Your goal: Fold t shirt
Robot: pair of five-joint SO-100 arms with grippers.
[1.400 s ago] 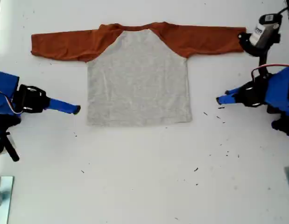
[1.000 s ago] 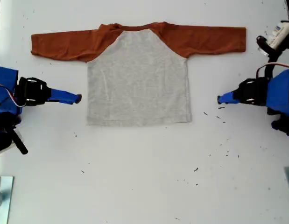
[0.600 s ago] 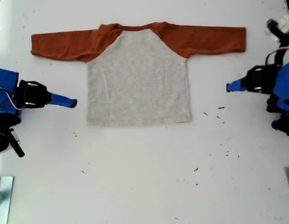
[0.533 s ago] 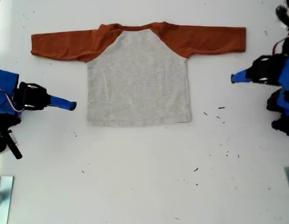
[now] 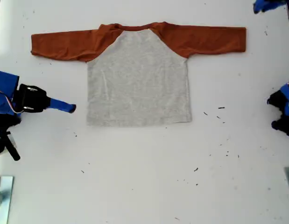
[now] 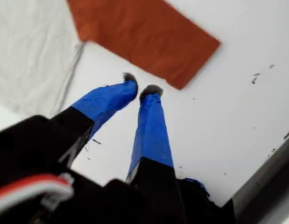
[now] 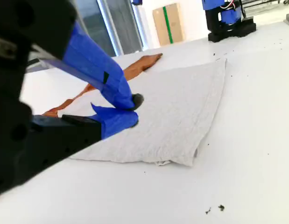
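Observation:
The t shirt [image 5: 137,79] lies flat and spread on the white table, grey body toward the camera, both rust-orange sleeves stretched out sideways. My first gripper [image 5: 256,7] hangs at the exterior view's top right, beyond the sleeve cuff. In the first wrist view it [image 6: 140,88] is raised above the table just off that cuff [image 6: 181,51], its tips almost meeting and holding nothing. My second gripper [image 5: 73,108] is at the exterior view's left, a short way from the grey body's lower edge. It [image 7: 134,109] is shut and empty, low over the table by the t shirt [image 7: 181,107].
Dark specks [image 5: 221,108] dot the table on the exterior view's right. The first arm's base [image 5: 282,112] stands at that right edge. A metal piece [image 5: 2,196] sits in the bottom left corner. A cardboard box [image 7: 167,23] stands far behind the table.
My first gripper has risen and swung from beside the shirt's body up past the sleeve cuff to the exterior view's top right. My second gripper swayed a little and stays beside the body.

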